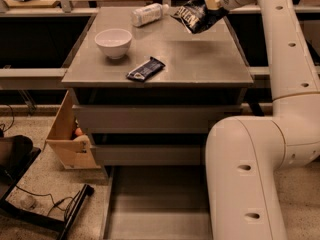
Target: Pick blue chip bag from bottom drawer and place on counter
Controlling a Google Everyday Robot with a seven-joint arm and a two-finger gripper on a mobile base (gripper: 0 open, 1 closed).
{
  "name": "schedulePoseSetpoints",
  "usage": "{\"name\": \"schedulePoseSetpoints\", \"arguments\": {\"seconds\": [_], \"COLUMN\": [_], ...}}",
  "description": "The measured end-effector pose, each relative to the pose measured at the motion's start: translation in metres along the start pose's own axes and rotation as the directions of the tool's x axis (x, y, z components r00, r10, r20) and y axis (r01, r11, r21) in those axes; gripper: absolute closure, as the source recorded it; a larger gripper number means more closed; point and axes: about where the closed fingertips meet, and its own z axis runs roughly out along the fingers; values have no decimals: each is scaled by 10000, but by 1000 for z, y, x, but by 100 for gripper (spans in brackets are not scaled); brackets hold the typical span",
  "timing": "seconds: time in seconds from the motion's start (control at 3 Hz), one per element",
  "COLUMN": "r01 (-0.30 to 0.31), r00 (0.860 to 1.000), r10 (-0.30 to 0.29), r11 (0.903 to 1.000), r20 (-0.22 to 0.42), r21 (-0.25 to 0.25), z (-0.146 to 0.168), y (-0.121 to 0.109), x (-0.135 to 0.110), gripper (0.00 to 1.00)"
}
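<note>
My gripper point(214, 4) is opening to release the blue chip bag point(194, 15), a crinkly dark blue foil bag with white lettering. It is letting go of the bag, tilted in the air above the far right part of the grey counter point(200, 59). The bag hangs to the left of the gripper and does not touch the counter. The bottom drawer point(160, 204) stands pulled open at the bottom of the view, with a bare grey floor. My white arm point(280, 84) runs down the right side.
On the counter stand a white bowl point(114, 42), a flat dark blue snack-bar wrapper point(145, 69) and a lying clear bottle point(148, 14). A wooden box point(67, 134) sits left of the cabinet. Cables and a black stand point(45, 211) lie on the floor.
</note>
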Motion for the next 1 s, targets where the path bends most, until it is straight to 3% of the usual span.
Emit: {"name": "schedulePoseSetpoints", "arguments": {"seconds": [0.33, 0.67, 1.0], "r01": [0, 0, 0], "r00": [10000, 10000, 10000], "r10": [0, 0, 0], "r11": [10000, 10000, 10000], "r20": [0, -1, 0], "r21": [0, -1, 0], "z": [0, 0, 0], "y": [0, 0, 0], "x": [0, 0, 0], "gripper": [11, 0, 0]}}
